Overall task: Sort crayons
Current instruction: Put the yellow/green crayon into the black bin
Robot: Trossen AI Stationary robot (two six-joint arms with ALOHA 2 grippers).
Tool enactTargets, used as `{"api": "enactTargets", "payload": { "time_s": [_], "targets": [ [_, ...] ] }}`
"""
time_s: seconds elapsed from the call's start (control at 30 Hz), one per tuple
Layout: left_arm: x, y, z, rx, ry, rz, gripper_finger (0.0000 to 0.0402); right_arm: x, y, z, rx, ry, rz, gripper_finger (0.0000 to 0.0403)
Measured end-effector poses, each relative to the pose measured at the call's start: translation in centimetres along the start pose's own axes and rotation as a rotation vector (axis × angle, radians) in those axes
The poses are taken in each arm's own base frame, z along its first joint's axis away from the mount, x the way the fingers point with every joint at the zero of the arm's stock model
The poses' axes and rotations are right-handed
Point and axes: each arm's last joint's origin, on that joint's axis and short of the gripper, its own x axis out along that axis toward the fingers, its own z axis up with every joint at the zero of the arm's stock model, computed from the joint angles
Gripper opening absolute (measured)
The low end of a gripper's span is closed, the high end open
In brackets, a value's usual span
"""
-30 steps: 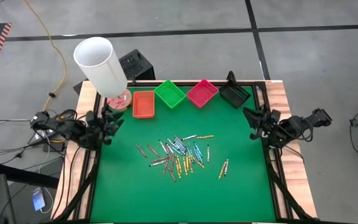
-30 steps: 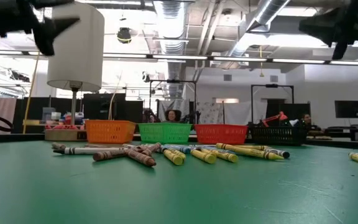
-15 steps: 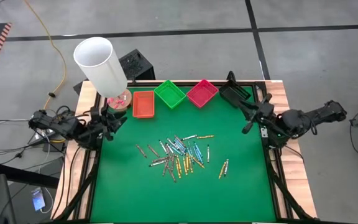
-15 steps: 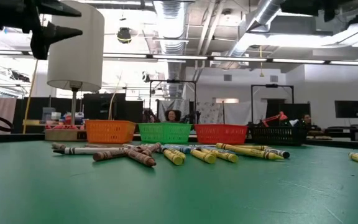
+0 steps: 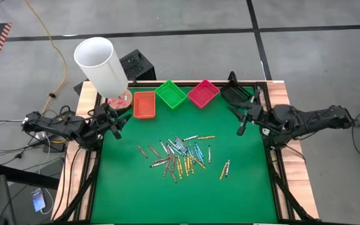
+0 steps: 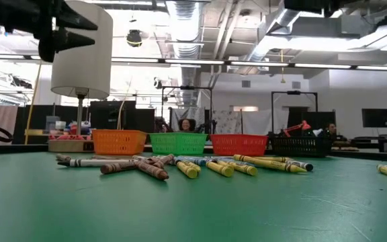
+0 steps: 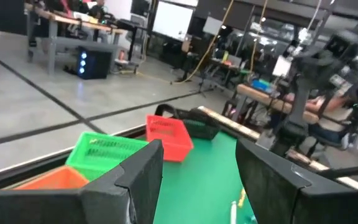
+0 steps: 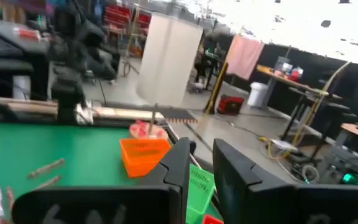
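From above, the crayons (image 5: 181, 154) lie heaped between the two claws, too small and overlapped to count or tell each colour. At table height both arms are cut off by the top edge (only dark fragments show). The right claw's (image 8: 202, 163) own view catches blurred crayons (image 8: 45, 168) at the frame edge.

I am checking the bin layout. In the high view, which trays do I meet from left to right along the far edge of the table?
orange tray → green tray → pink tray → black tray
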Motion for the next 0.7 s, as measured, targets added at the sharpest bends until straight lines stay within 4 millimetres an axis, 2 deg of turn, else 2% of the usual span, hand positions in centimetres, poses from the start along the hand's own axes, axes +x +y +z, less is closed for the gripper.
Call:
{"api": "enactTargets", "payload": {
  "time_s": [0.33,0.53,0.7],
  "targets": [
    [-0.6,1.2,-3.2,-0.014,0.019,-0.058,0.0192,-2.8,-1.7,-1.1,0.071,-0.108,-0.003,0.0077],
    [-0.6,1.3,-3.9,-0.022,0.032,-0.078,0.0192,-3.9,-1.9,-2.7,0.082,-0.124,-0.001,0.0077],
    [-0.5,1.6,-5.5,-0.015,0.053,-0.071,0.0192,-4.7,-2.1,-3.8,0.125,-0.151,-0.007,0.0077]
  ]
}}
